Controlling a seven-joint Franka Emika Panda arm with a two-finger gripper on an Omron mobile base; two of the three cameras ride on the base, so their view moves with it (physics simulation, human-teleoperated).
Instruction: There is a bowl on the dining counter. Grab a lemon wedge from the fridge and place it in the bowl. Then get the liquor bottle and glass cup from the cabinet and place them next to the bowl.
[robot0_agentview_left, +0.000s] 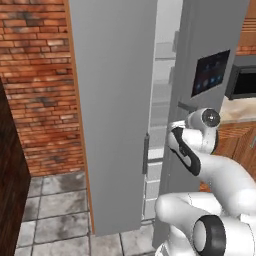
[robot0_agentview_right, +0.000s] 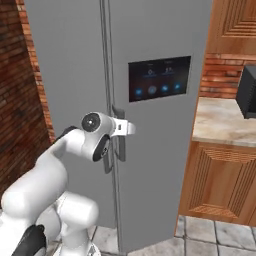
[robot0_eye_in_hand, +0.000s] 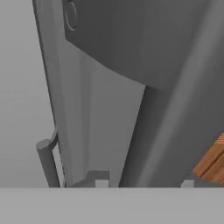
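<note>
Fridge (robot0_agentview_right: 150, 125), grey, two doors. Left base view: right door (robot0_agentview_left: 112, 110) swung partly out, a lit strip of white interior shelving (robot0_agentview_left: 161, 100) visible in the gap; lemon wedge cannot be made out there. Right base view: doors look nearly flush, dark touch panel (robot0_agentview_right: 159, 78) on right door, wooden cabinet (robot0_agentview_right: 220, 180) and pale desk (robot0_agentview_right: 220, 120) to the right, black appliance (robot0_agentview_right: 247, 92) far right. Tool (robot0_eye_in_hand: 144, 183) at the door handles: hand view shows fingertips (robot0_eye_in_hand: 101, 183) set apart, right handle between them, left handle (robot0_eye_in_hand: 46, 162) just beside. Tool released.
</note>
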